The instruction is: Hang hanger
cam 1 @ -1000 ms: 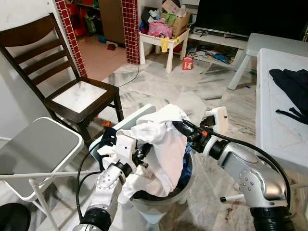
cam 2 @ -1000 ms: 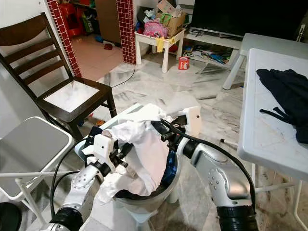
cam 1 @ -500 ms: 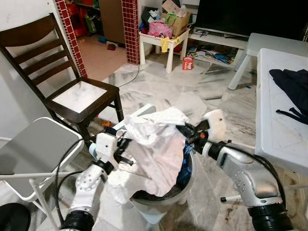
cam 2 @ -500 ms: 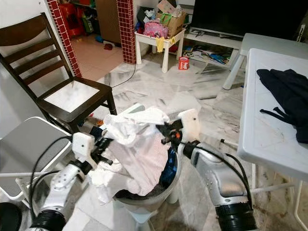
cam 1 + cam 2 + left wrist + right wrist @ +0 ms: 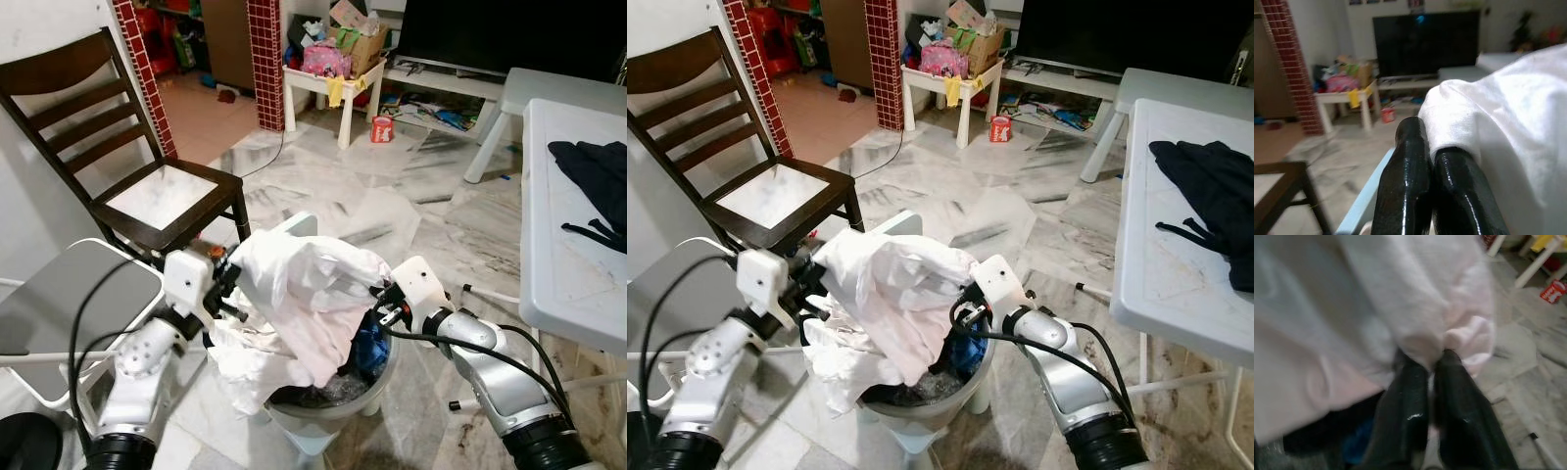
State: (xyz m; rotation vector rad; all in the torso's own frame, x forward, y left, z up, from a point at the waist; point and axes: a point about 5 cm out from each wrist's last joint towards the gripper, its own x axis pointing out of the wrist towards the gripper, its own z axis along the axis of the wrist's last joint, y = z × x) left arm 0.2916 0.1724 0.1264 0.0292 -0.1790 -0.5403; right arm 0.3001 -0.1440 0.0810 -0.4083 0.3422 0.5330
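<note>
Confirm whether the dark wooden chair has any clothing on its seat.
No. The dark wooden chair shows a bare pale seat; the white garment hangs over the basket.

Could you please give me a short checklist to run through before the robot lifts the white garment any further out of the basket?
1. Left tool shut on the white garment: ok.
2. Right tool shut on the same garment: ok.
3. Garment free of the laundry basket: not ok, its lower part hangs inside.
4. Blue clothing left behind in the basket: ok.
5. Hanger ready for the garment: cannot tell.
</note>
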